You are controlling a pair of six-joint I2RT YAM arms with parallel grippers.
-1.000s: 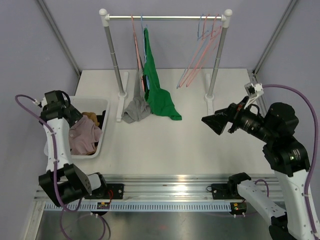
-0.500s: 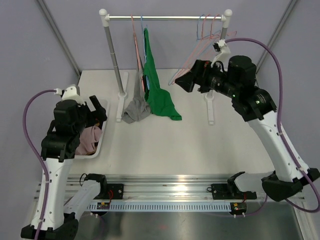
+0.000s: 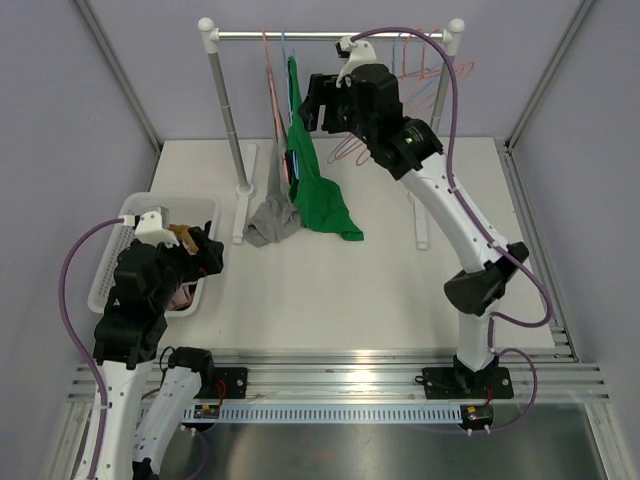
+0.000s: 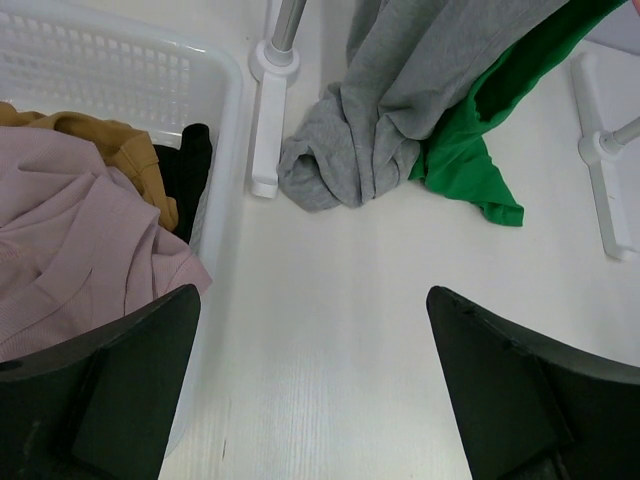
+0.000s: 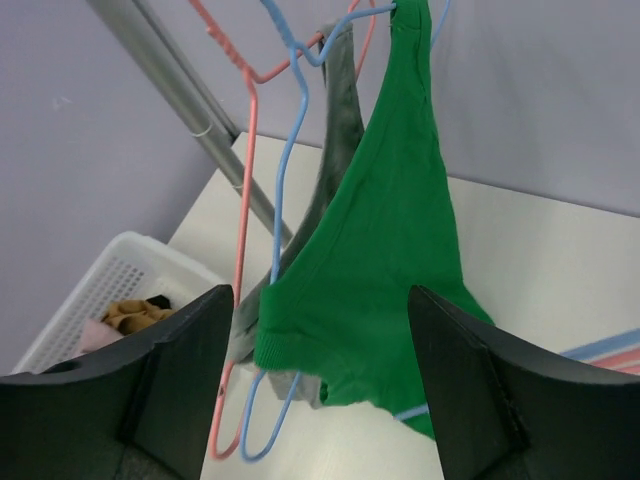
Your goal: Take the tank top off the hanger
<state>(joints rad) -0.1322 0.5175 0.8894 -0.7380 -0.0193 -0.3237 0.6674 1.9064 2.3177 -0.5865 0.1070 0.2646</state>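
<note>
A green tank top (image 3: 305,165) hangs on a blue hanger (image 5: 290,180) from the rack rod (image 3: 330,36); its hem lies on the table. In the right wrist view the top (image 5: 400,230) fills the middle, with a pink hanger (image 5: 245,200) and a grey garment (image 5: 340,120) beside it. My right gripper (image 3: 305,105) is open, high up, just right of the top's upper part, touching nothing; its jaws (image 5: 315,335) frame the top's lower armhole edge. My left gripper (image 3: 205,252) is open and empty over the table by the basket's right wall (image 4: 312,330).
A white basket (image 3: 130,215) with pink, tan and black clothes stands at the left. The grey garment (image 3: 270,215) droops onto the table by the left rack post foot (image 4: 265,120). Several empty pink and blue hangers (image 3: 410,70) hang at the rod's right end.
My right arm has swung from the table's right side up and left to the green top. My left arm has moved from over the basket up and right to its right wall.
</note>
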